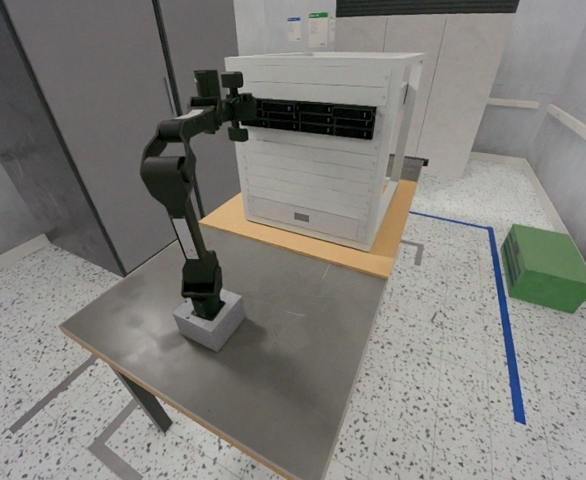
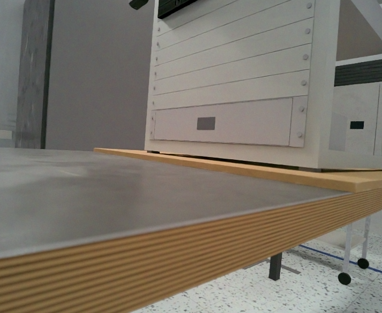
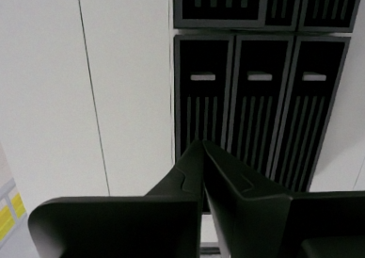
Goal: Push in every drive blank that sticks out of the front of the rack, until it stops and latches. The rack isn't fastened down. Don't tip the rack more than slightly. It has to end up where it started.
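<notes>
Item, left: one claw [image 1: 254, 107] [image 2: 139, 3] [image 3: 201, 148], fingers closed together with nothing between them, before the left end of the black bank in the rack [image 1: 308, 173] [image 2: 231, 74] [image 3: 127, 77], contact uncertain; the single arm serves. Item, next right: one drive blank [image 1: 279, 107] [image 3: 221, 2], upper row, apparently proud of its neighbours, hence probably needing a rightward shift before any push; its face points outward from the rack, its long axis running sideways across the front.
</notes>
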Controlling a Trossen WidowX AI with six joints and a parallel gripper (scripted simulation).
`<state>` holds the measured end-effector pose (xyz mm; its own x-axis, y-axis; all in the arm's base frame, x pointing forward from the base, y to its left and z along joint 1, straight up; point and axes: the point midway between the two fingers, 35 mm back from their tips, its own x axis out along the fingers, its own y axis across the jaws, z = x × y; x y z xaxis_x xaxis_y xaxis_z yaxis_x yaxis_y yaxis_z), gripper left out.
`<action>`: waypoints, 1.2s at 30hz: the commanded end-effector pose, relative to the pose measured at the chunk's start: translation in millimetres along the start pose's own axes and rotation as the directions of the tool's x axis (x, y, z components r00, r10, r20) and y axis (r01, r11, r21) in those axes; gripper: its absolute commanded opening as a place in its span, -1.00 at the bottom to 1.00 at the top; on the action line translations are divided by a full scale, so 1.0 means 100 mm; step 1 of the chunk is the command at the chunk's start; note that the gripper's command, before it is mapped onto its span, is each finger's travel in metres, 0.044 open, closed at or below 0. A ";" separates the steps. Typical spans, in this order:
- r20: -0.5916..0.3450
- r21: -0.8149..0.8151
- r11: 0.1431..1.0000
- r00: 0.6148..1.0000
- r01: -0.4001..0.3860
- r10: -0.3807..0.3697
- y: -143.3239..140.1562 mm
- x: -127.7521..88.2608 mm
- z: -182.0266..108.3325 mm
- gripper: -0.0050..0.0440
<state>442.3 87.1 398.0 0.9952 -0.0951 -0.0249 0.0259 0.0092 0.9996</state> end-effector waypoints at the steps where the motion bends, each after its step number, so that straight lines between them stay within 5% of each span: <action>1: 0.001 0.014 1.000 1.000 -0.023 0.023 0.11 0.00 0.02 -1.00; 36: 0.001 0.014 1.000 1.000 -0.023 0.023 0.11 0.04 0.02 -1.00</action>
<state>447.1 86.6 397.6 0.9951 -0.0955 -0.0261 0.0271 0.0095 0.9996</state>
